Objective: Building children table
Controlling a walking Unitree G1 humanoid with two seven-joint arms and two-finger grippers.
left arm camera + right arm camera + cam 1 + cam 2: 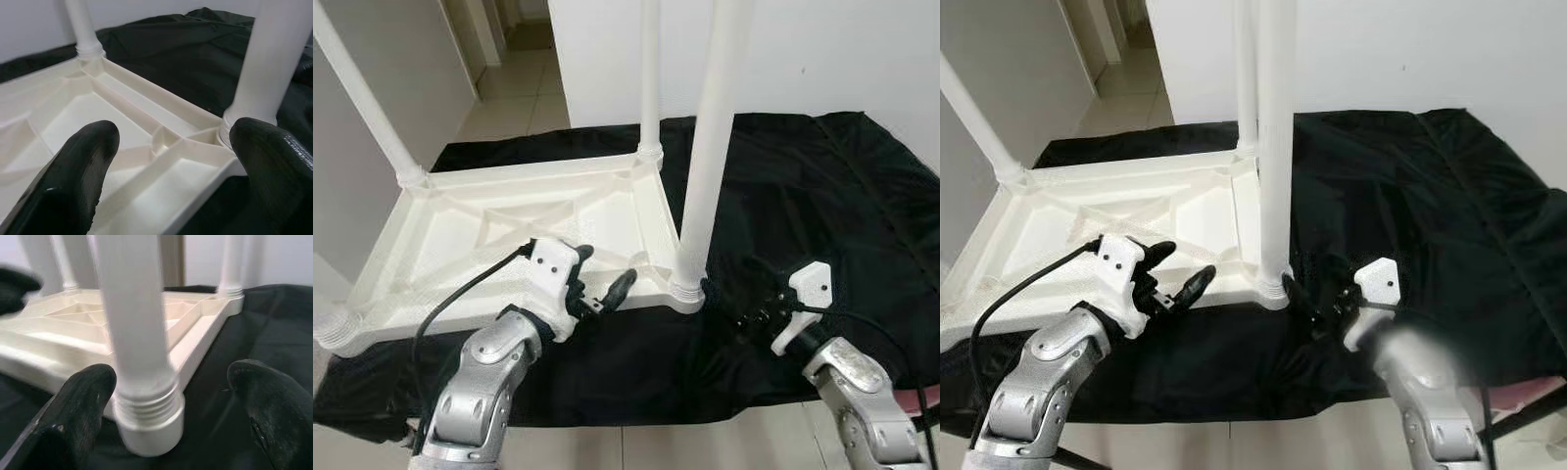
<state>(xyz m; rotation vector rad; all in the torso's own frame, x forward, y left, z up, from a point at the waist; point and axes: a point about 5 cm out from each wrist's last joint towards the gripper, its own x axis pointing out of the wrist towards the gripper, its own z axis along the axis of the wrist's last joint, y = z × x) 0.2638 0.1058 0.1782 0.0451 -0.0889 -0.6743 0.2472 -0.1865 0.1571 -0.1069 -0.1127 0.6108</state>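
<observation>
Upside down on a black cloth (803, 186): white plastic table top (460, 235), legs pointing up and cut off by the upper frame edge. Left gripper (604, 277) spread open over the ribbed underside, near the front edge, holding nothing. Right gripper (171, 396) open too, fingers just short of the near corner leg (710, 147) at its threaded base, apparently not touching. Right fingertips hard to separate from the dark cloth in the head views.
</observation>
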